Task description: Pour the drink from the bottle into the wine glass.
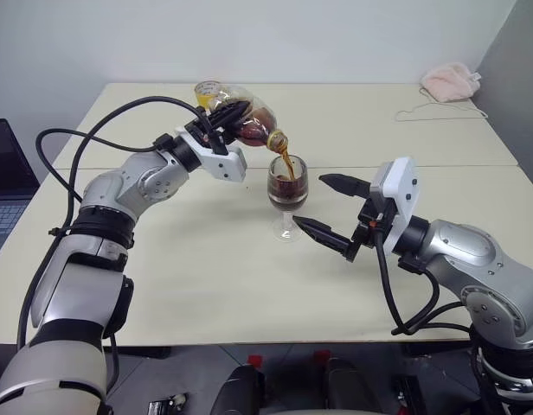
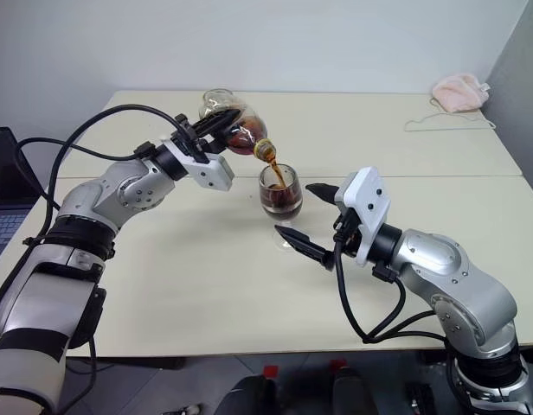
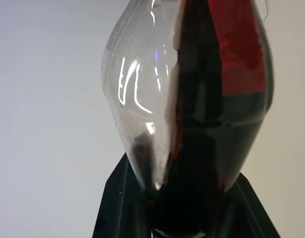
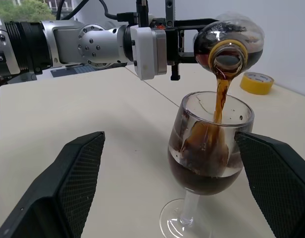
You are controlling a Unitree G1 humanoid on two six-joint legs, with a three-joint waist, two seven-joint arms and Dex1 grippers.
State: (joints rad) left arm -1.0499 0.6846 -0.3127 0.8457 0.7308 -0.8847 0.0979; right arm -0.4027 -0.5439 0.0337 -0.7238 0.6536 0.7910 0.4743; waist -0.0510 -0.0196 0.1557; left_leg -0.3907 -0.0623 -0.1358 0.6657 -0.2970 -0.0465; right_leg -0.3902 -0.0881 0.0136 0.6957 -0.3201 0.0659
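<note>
Left gripper [image 1: 221, 121] is clamped on the bottle [image 1: 246, 120], held in the air above the table [image 1: 206, 277]. Bottle's long axis is tipped a little past level, mouth pointed down toward the wine glass [image 1: 287, 192] and the robot's right, base up and away to the left. Cap is off; mouth hangs just above the glass rim, not touching it. A thin stream of drink [image 4: 221, 96] is seen falling from the mouth into the bowl.

Glass stands upright on the table, near the middle, bowl judged roughly half full. Its long axis is vertical, so the stream lands inside the rim as long as the mouth is kept over the bowl.

Right gripper [image 1: 329, 207] is spread wide, fingers level on either side of the glass at bowl and stem height, not touching it. Right arm is the nearer one to the glass; left arm carries the bottle from above and to the left.

Drink is seen left in the bottle's lower side. Pour is judged in progress; next move turns on holding the mouth over the bowl, then tipping back upright before overflow.
</note>
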